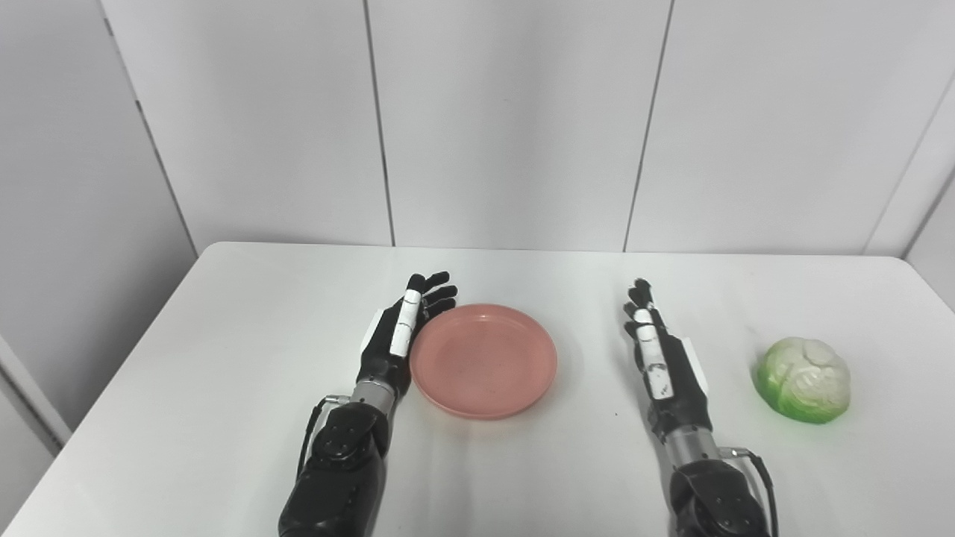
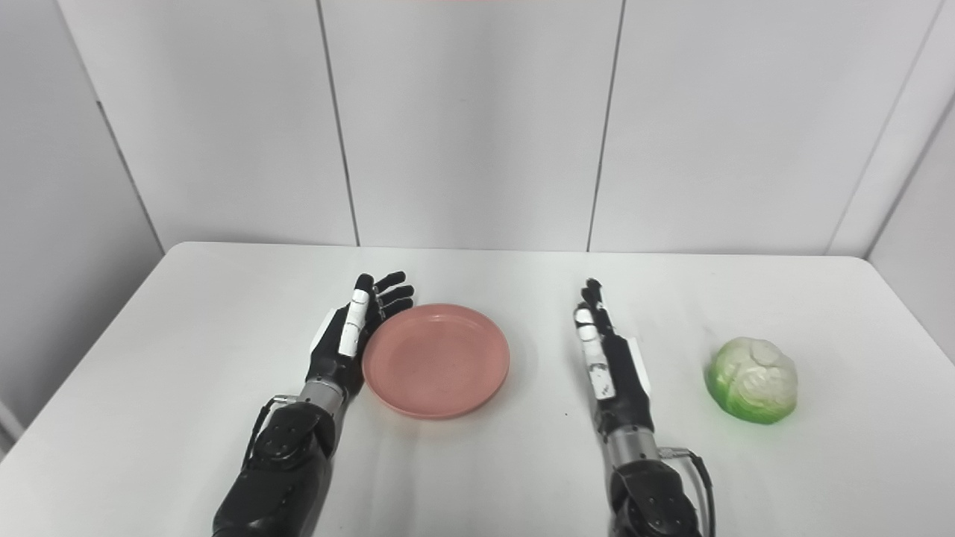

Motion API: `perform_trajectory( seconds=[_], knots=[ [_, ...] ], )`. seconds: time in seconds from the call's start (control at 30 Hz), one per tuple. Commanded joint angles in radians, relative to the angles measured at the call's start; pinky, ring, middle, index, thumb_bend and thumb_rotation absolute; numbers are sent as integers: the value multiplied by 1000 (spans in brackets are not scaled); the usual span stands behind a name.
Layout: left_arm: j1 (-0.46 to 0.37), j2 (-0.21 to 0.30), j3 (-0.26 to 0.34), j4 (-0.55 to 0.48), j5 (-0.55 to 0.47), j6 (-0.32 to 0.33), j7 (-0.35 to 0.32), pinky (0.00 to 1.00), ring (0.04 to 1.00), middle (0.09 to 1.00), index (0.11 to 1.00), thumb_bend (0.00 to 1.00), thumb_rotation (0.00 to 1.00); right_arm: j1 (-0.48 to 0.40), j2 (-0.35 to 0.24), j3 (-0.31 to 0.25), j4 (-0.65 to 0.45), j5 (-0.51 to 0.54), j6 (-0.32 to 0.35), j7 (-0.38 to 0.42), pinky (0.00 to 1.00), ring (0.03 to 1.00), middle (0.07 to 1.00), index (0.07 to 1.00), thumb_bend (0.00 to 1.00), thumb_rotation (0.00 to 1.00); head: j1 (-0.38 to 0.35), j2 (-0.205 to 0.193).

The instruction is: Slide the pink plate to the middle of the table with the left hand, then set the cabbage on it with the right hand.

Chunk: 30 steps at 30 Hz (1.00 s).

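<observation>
Left hand [image 1: 399,332] seemingly against pink plate [image 1: 483,359]

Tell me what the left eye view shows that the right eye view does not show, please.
Only the left eye view: a second grey surface low at its left edge, beside the table. Only the right eye view: more bare table right of the cabbage. Both: the pink plate with the open left robot hand against its left rim, the open right robot hand apart from both plate and cabbage, and the white table.
</observation>
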Motion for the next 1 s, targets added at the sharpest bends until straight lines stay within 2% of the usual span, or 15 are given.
perform_trajectory(
  seconds=[0.0,0.13,0.23,0.3,0.4,0.43,0.47,0.5,0.53,0.57,0.6,0.63,0.67,0.77,0.97],
  knots=[
    [36,-36,-13,1,-6,8,-18,923,827,810,795,825,1000,-33,4,-4,-45,1,-2,-7,1000,988,987,1000,723,1000,-20,1],
    [51,-52,-14,-6,-13,4,-30,918,840,824,812,829,1000,-38,-10,0,-89,-37,11,-28,998,977,982,1000,705,1000,-99,-3],
    [59,-54,-7,2,-20,-10,-45,903,838,825,819,822,1000,-43,-43,3,-162,-53,50,-14,984,989,992,1000,648,955,-118,-7],
    [61,-51,-3,6,-22,-9,-51,901,837,820,814,819,1000,-42,-82,13,-227,-104,105,-10,964,997,997,1000,649,933,-124,-9],
    [64,-40,1,4,-31,1,-68,900,850,827,818,830,1000,-32,-177,43,-360,-298,248,-15,935,981,978,988,688,889,-177,-17],
    [64,-38,2,2,-32,2,-70,900,853,829,820,831,1000,-30,-200,52,-390,-341,286,-10,974,980,971,984,710,844,-177,-17],
    [65,-35,3,-2,-33,1,-70,900,855,830,821,832,1000,-31,-233,59,-423,-382,327,5,990,979,969,982,719,825,-212,-22],
    [66,-33,4,-4,-33,1,-69,899,854,830,821,827,1000,-32,-256,64,-446,-410,356,15,959,973,972,977,733,755,-217,-23],
    [65,-33,12,-6,-40,2,-69,902,847,825,818,833,1000,-34,-290,69,-468,-455,380,22,862,948,971,962,755,659,-252,-23],
    [64,-33,19,-7,-46,4,-69,904,844,822,816,838,1000,-35,-313,73,-484,-488,399,26,808,934,969,954,765,616,-258,-22],
    [60,-30,26,0,-53,-1,-74,904,843,822,816,838,1000,-35,-343,75,-492,-522,411,30,800,932,969,953,767,610,-296,-25],
    [57,-28,32,5,-57,-6,-78,895,839,819,813,839,1000,-35,-363,76,-497,-545,419,33,797,935,971,950,783,594,-296,-25],
    [52,-23,35,7,-60,-5,-85,890,837,818,812,840,1000,-33,-386,75,-493,-568,419,33,796,937,971,947,794,584,-332,-29],
    [44,-13,43,15,-69,-7,-100,908,850,833,828,832,1000,-24,-431,68,-483,-631,440,31,819,945,955,940,843,543,-369,-39],
    [33,1,50,41,-77,-17,-116,925,859,838,832,830,1000,-1,-505,70,-471,-730,474,44,913,956,960,973,890,538,-407,-44]
  ],
)
